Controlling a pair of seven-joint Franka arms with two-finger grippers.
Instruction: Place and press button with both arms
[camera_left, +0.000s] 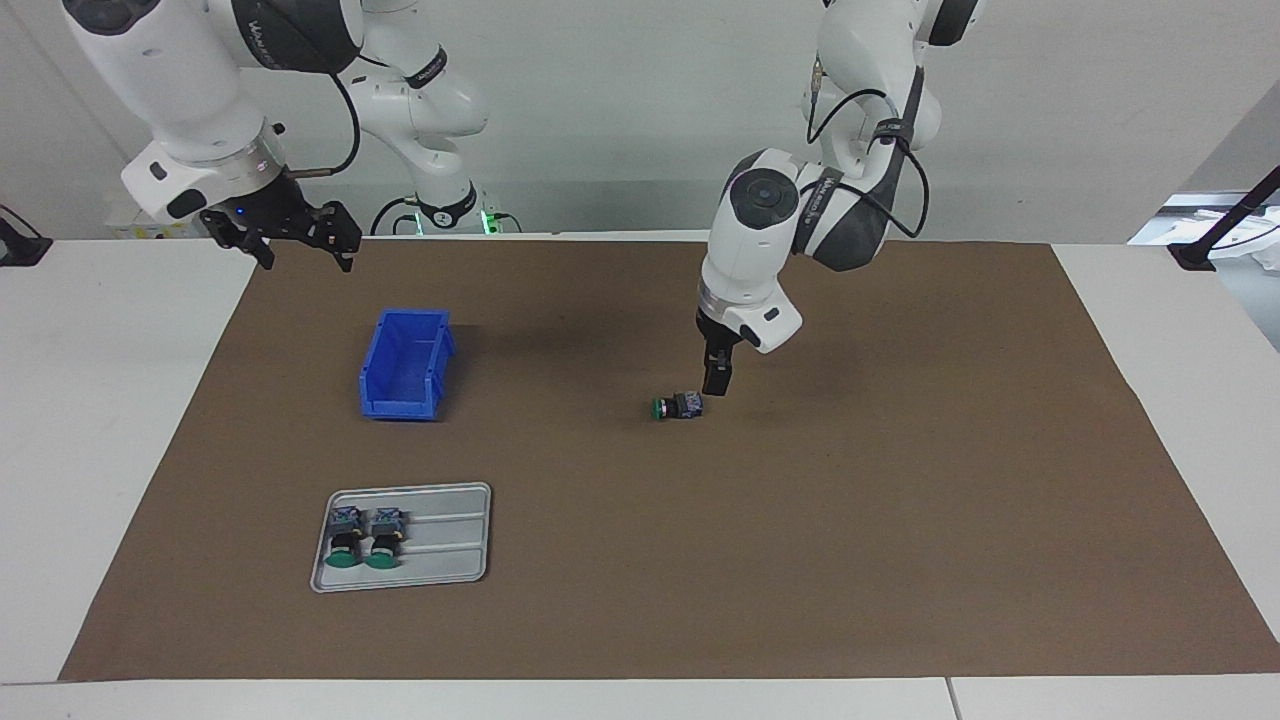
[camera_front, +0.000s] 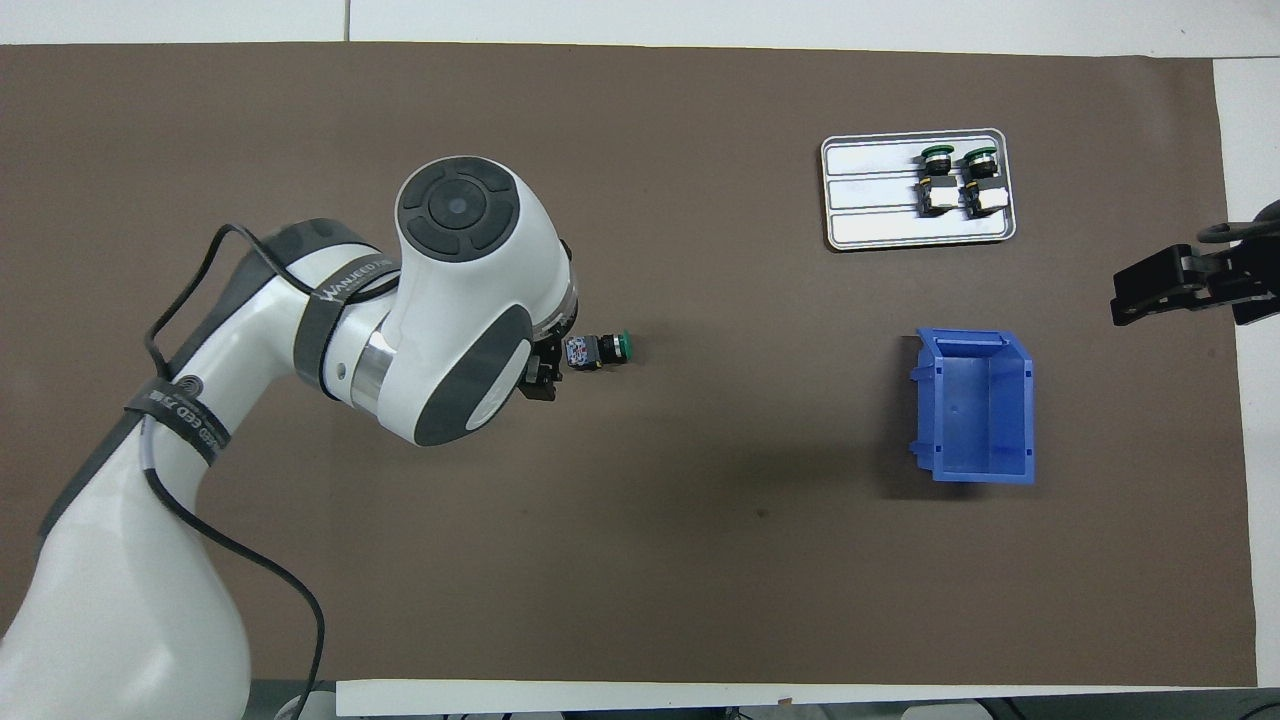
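I have the left tool (camera_left: 717, 383) spread wide just beside the button (camera_left: 678, 406), which lies on its side mid-mat; the right tool (camera_left: 298, 240), also wide, waits.

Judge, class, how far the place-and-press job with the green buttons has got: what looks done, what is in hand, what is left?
Done: one button lies on its side on the brown mat, away from the grey tray. In hand: the left gripper hangs low, open, beside that button's rear block, holding nothing. The right gripper, also open, waits raised at its own end. Left: two buttons remain on the tray, and the blue bin is empty.
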